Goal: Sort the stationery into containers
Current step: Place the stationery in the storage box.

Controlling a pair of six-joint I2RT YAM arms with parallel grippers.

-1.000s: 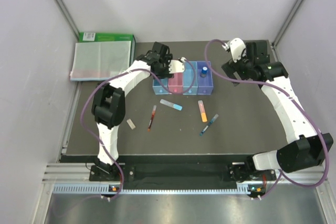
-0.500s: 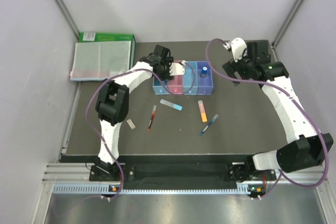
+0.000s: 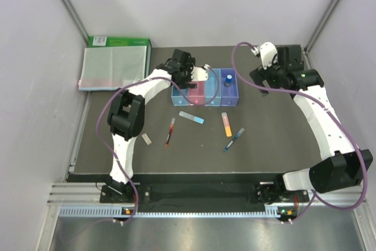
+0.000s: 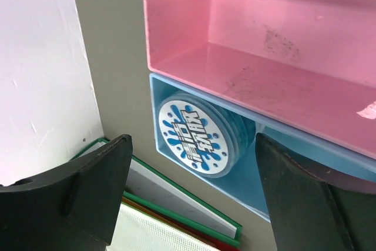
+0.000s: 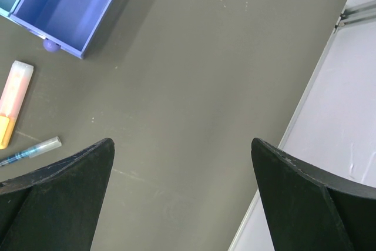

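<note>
My left claw (image 4: 188, 204) hangs wide open and grips nothing, right above the bin row (image 3: 205, 93). Under it the tape roll (image 4: 197, 139) sits in the end light-blue bin (image 4: 264, 180), beside the pink bin (image 4: 264, 57), its blue-and-white printed face toward me. My right claw (image 5: 182, 204) is spread wide too, empty, over bare table (image 5: 194, 86) right of the row. The bottle (image 3: 229, 78) stands in the purple-blue bin (image 5: 59, 4). The light-blue marker (image 3: 191, 117), orange highlighter (image 3: 226, 124), blue pen (image 3: 234, 140), dark red pen (image 3: 170, 131) and eraser (image 3: 146, 139) lie in front of the row.
</note>
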